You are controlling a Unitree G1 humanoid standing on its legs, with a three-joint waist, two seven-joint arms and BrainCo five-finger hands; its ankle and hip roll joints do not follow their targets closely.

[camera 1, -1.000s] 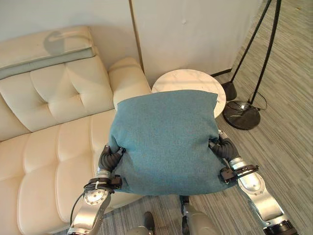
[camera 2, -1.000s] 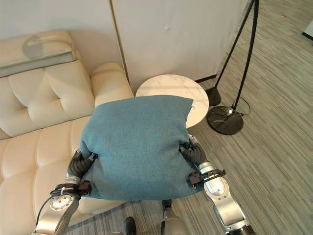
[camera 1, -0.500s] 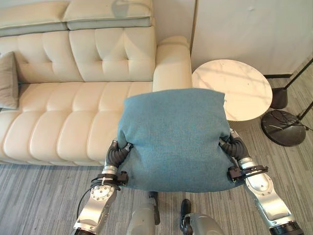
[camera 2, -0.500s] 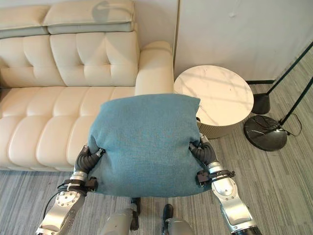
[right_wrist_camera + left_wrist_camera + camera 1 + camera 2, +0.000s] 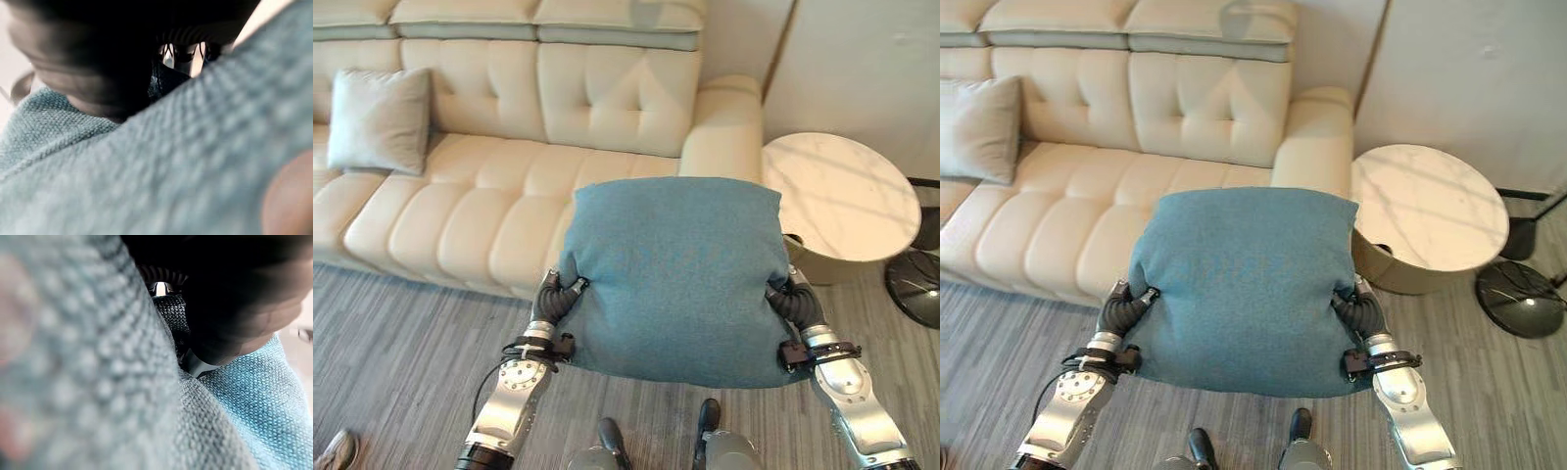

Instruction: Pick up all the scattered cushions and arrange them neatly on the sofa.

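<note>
The teal cushion point(image 5: 675, 279) hangs in front of the robot, off the floor, carried between the left hand point(image 5: 558, 299) at its 9 o'clock edge and the right hand point(image 5: 791, 302) at its 3 o'clock edge. Both hands press into the fabric from the sides; their fingers are buried under the cushion, so I cannot tell whether they are curled round it or flat against it.

Compared with half a second ago, the whole picture has swung: more of the cream sofa point(image 5: 489, 196) now lies at 10 to 12 o'clock, the round marble side table point(image 5: 842, 196) has slid toward 2 o'clock, and the cushion sits the same way between the wrists. That reads as the camera turning, the cushion moving round with it.

Further off, a grey cushion point(image 5: 380, 119) leans upright against the sofa's backrest at 10 o'clock, now fully in sight. A shoe point(image 5: 333, 452) of a person shows at 8 o'clock.

For the task, this likely means the robot is squaring up to the open seat, with the placing step not yet done.
</note>
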